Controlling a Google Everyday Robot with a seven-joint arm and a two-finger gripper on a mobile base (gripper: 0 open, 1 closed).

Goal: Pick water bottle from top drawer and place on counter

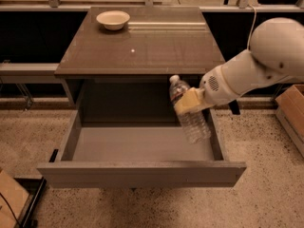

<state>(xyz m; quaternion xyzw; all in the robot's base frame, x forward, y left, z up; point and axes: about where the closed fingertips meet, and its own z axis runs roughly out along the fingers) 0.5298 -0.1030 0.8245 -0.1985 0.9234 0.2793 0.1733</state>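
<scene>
One small clear ribbed plastic water bottle (194,123) w/ a white cap is all we count of its kind. It hangs in the air over the 3 o'clock end of the open drawer, clear of the drawer floor. It's tilted, cap toward 11 o'clock and base toward 5 o'clock, w/ the cap just under the counter's front edge.

One gripper (186,103), a pale yellow two-finger claw, is clamped narrow round the bottle's middle and carries it. Behind it, one bulky white robot arm (266,51) reaches in from 3 o'clock of the view.

One wide shallow grey top drawer (142,174) stands pulled out toward 6 o'clock, its plain flat front panel nearest us and its pale grey inner floor in view.

One flat glossy dark brown-grey counter (142,56) tops the cabinet at 12 o'clock of the drawer. On it we count one item, a shallow cream bowl (113,19) at approx the 11 o'clock corner, well apart from the bottle. There's also one tiny pale speck near the counter's middle; we can't tell what it is.

One brown cardboard box (290,109) sits at the 3 o'clock edge of the view on the speckled floor (266,194). One tan flat piece (8,198) lies in the 7 o'clock corner; we can't tell what that is either.
</scene>
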